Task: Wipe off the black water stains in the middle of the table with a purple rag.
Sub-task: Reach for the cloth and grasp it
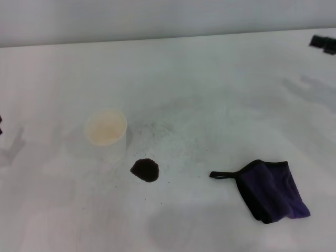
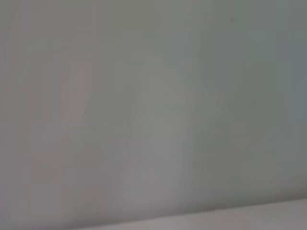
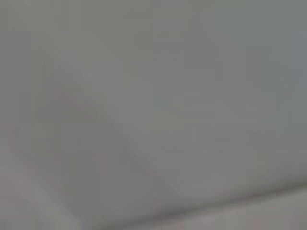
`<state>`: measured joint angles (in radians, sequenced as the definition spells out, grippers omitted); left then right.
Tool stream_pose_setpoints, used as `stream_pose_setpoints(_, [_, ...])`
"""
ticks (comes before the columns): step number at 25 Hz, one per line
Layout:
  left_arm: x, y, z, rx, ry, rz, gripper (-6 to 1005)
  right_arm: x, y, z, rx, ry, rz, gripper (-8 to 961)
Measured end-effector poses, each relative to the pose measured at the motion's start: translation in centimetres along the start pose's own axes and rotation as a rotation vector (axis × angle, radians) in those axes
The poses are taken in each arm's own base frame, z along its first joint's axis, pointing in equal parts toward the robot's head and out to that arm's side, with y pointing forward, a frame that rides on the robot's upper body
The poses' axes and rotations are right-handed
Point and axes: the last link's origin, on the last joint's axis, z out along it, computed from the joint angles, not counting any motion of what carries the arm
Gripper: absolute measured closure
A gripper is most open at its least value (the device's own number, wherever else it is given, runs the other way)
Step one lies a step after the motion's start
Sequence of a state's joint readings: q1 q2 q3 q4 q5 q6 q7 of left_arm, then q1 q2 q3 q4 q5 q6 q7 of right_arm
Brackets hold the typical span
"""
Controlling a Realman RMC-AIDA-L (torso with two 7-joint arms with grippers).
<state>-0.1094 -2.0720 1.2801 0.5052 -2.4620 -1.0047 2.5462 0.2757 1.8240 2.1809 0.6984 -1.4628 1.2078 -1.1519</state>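
The black water stain [image 1: 145, 169] is a small dark blotch near the middle of the white table [image 1: 210, 94], with tiny specks around it. The purple rag [image 1: 270, 190] lies folded at the front right, its black loop strap [image 1: 223, 175] pointing toward the stain. Black parts of my right gripper [image 1: 323, 43] show at the far right edge, well away from the rag. A dark sliver of my left gripper [image 1: 1, 125] shows at the left edge. Neither touches anything. Both wrist views show only plain grey surface.
A white cup [image 1: 106, 132] stands upright just behind and to the left of the stain, close to it. Faint grey smudges spread across the table behind the stain. The table's far edge meets a grey wall.
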Motion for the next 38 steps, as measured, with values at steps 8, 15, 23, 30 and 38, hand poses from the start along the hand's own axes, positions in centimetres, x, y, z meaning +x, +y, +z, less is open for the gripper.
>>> stream_pose_setpoints(8, [1.3, -1.2, 0.4, 0.042, 0.053, 0.114, 108, -1.9, 6.7, 1.5, 0.165, 0.353, -0.124, 138])
stream_pose_setpoints(15, [2.4, -2.6, 0.6, 0.095, 0.098, 0.118, 108, -0.3, 12.3, 3.2, 0.353, 0.594, -0.261, 148])
stream_pose_setpoints(23, [3.1, -3.0, 1.6, 0.107, 0.107, 0.162, 109, 5.2, 16.4, 6.8, 0.480, 0.773, -0.396, 159])
stream_pose_setpoints(30, [3.9, -3.2, 2.3, 0.097, 0.123, 0.191, 109, 8.3, 18.6, 7.7, 0.507, 0.866, -0.416, 169])
stream_pose_setpoints(38, [4.2, -3.2, 2.7, 0.092, 0.129, 0.196, 109, 9.8, 18.2, 7.1, 0.603, 0.935, -0.388, 180])
